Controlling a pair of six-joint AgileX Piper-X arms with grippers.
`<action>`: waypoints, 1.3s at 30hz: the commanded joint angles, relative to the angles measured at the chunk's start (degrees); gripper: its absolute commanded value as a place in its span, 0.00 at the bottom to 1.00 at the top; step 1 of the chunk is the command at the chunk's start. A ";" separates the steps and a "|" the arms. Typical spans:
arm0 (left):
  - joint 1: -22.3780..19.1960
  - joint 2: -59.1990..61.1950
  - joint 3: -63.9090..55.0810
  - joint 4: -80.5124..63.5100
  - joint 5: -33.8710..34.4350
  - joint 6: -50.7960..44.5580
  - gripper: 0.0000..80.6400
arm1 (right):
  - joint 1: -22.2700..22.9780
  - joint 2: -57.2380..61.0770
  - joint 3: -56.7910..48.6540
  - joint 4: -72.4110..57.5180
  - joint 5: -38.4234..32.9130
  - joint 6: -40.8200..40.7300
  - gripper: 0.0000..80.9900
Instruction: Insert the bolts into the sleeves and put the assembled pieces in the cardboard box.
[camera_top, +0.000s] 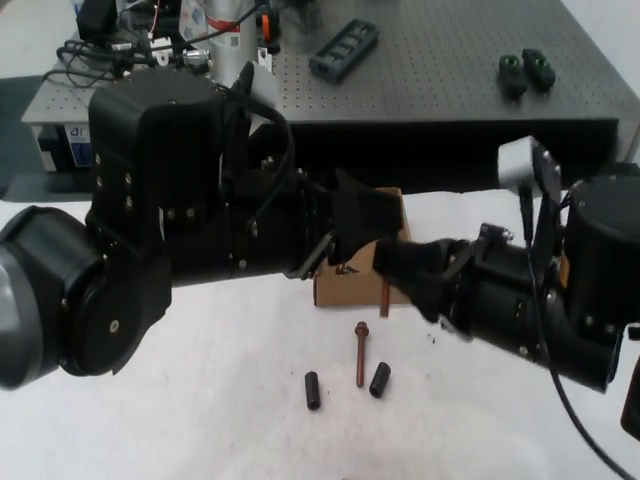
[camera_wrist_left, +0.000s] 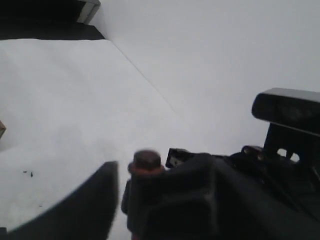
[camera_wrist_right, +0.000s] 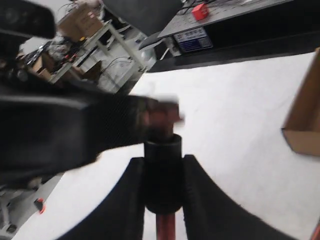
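Observation:
My right gripper is shut on a black sleeve with a copper bolt through it. The bolt's head stands above the sleeve and its shaft hangs below, in front of the cardboard box. My left gripper is at the bolt's head. White cloth shows between that head and one of the left gripper's two visible fingers. On the cloth nearer the camera lie a loose bolt and two loose sleeves.
White cloth covers the bench. A perforated metal board at the back carries a black tray, two black parts and cables. The box's open edge is close beside the right gripper.

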 joint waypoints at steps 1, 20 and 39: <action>-0.07 -0.82 -0.10 1.29 -3.22 0.57 0.64 | -1.25 0.80 -1.01 -0.29 1.28 -1.45 0.02; -0.07 -0.82 -0.10 19.81 -25.73 9.93 0.56 | -6.35 52.86 -56.88 37.52 16.94 -22.61 0.02; -0.07 -0.82 -0.10 23.45 -27.07 12.34 0.56 | -6.26 41.69 -56.96 49.89 11.92 -21.46 0.40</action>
